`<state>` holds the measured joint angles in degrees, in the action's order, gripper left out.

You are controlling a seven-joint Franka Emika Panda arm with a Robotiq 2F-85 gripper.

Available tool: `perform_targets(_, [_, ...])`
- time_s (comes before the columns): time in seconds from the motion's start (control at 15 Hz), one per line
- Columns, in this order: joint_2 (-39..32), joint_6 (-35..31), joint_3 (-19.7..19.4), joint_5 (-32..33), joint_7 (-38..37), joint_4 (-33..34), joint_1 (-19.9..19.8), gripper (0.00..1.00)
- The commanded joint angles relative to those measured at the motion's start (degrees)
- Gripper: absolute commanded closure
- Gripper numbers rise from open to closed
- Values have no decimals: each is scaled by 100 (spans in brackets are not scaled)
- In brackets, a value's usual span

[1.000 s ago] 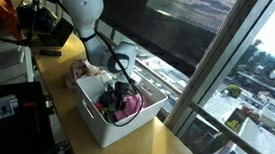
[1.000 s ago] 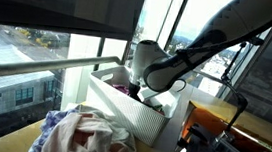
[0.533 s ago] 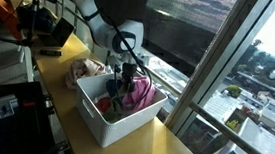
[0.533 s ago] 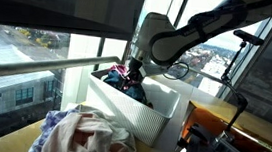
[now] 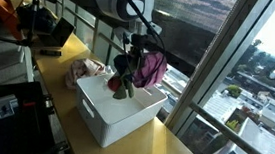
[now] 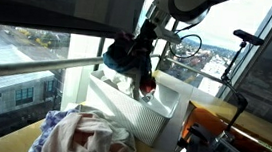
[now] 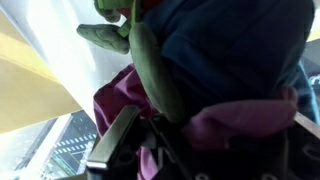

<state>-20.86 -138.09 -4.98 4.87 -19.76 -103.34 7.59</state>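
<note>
Clothes (image 5: 140, 69) that sat in the bin (image 5: 124, 121) a second ago now hang clear above it, bunched purple, blue and green under my gripper (image 5: 133, 45). In the wrist view my jaws are clamped tight on the bundle. I judge the lift good. The pile (image 6: 85, 136) beside the bin lies untouched.

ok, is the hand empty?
No, the hand is shut on a bundle of clothes, which hangs above the white bin.
</note>
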Motion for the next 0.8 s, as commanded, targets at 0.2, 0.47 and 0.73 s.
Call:
perform_targets(0.2, [1707,716,416,-389,266,-294,-104,100])
perform_targets(0.47, [2346,967,881,-362,114,-436,94,100])
perform_targets(0.73, [2525,779,1340,-445,176,-865,286,100])
